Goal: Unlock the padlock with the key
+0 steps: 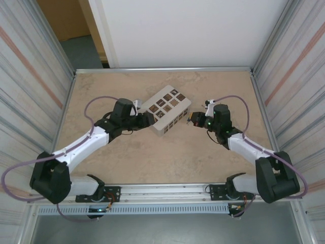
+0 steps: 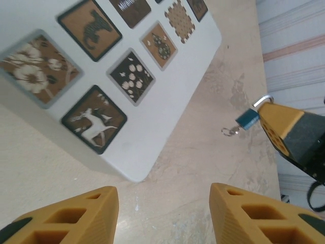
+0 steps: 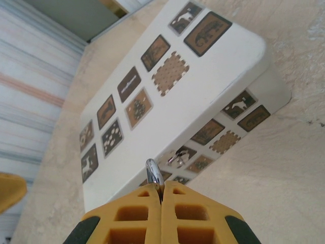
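The padlock (image 2: 248, 118) has a small teal body and a silver shackle (image 3: 154, 174). My right gripper (image 3: 161, 190) is shut on the shackle and holds the padlock above the table, right of the white box. At the body's free end a small silver key with its ring (image 2: 230, 131) hangs out; in the right wrist view the key (image 3: 176, 158) glints just beyond the fingers. My left gripper (image 2: 165, 195) is open with nothing between its yellow fingers, held up over the table by the box's near corner. From above, the left gripper (image 1: 147, 120) and right gripper (image 1: 192, 120) flank the box.
A white box with brown patterned tiles (image 1: 165, 109) lies diagonally mid-table between the two grippers; its near corner (image 2: 134, 175) is just ahead of the left fingers. Corrugated walls (image 1: 35, 76) close both sides. Bare beige tabletop (image 1: 167, 157) lies in front of the box.
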